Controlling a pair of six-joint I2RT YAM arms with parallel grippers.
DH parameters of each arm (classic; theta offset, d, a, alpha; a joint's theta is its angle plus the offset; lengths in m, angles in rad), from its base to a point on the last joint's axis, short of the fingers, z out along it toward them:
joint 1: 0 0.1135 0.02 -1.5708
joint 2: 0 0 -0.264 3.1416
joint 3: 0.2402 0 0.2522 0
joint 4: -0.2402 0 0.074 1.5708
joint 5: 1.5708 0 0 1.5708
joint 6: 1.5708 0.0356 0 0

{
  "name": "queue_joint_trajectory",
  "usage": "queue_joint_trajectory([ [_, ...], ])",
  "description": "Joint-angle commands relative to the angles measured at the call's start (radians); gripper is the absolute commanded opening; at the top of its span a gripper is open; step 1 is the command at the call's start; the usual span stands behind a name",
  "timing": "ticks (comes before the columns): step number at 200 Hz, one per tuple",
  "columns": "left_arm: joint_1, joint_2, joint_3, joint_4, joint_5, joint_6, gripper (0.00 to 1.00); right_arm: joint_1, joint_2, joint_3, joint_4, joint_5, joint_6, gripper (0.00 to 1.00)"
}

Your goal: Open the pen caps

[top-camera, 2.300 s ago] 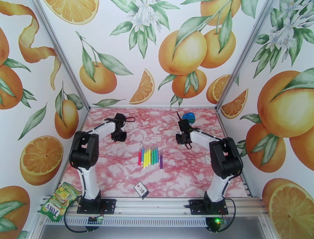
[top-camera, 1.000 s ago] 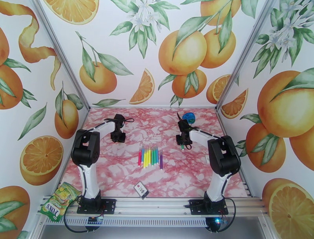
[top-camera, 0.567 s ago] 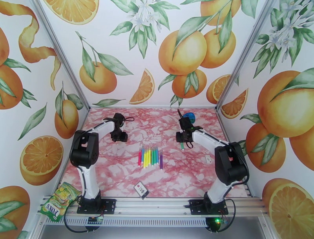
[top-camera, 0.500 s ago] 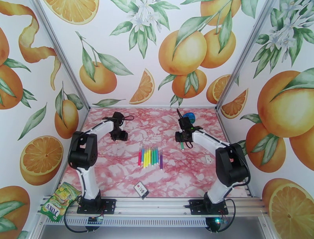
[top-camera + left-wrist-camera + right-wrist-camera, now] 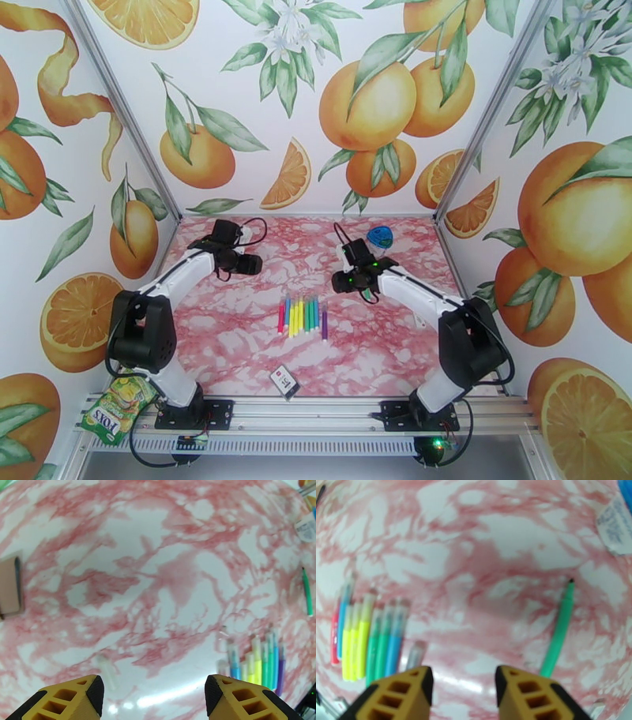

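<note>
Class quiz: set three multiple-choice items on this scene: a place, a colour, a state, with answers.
1. Where is the lone green pen, relative to the row of pens? A inside it; B apart, on the table; C across it.
2. The round container's lid is: A red; B green; C blue.
3. The left pincer is: A open, empty; B shut on a pen; C shut on a cap.
Key: B, it lies alone on the marble; C, the lid shows blue; A, jaws wide, nothing between.
</note>
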Motion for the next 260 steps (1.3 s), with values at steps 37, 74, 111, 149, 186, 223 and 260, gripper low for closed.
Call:
queue_joint_trajectory([
  [37,0.002,-0.147,-0.128,0.237,0.1,-0.053,0.75,0.108,0.0,-0.04,-0.064,0.0,0.083,0.49],
  [74,0.004,-0.178,-0.158,0.281,0.068,-0.062,0.76,0.135,0.011,-0.073,-0.052,0.0,0.134,0.49],
  [111,0.006,-0.192,-0.174,0.303,0.043,-0.077,0.76,0.176,0.036,-0.087,-0.04,0.01,0.182,0.49],
  [149,0.006,-0.21,-0.173,0.296,0.024,-0.084,0.76,0.212,0.063,-0.095,-0.032,0.034,0.23,0.49],
  [186,0.007,-0.236,-0.185,0.288,0.008,-0.076,0.76,0.237,0.086,-0.091,-0.038,0.074,0.269,0.48],
  [223,0.009,-0.247,-0.181,0.283,0.011,-0.074,0.77,0.258,0.117,-0.088,-0.047,0.108,0.284,0.46],
  [260,0.008,-0.247,-0.176,0.285,0.019,-0.08,0.77,0.26,0.132,-0.101,-0.032,0.114,0.299,0.43],
])
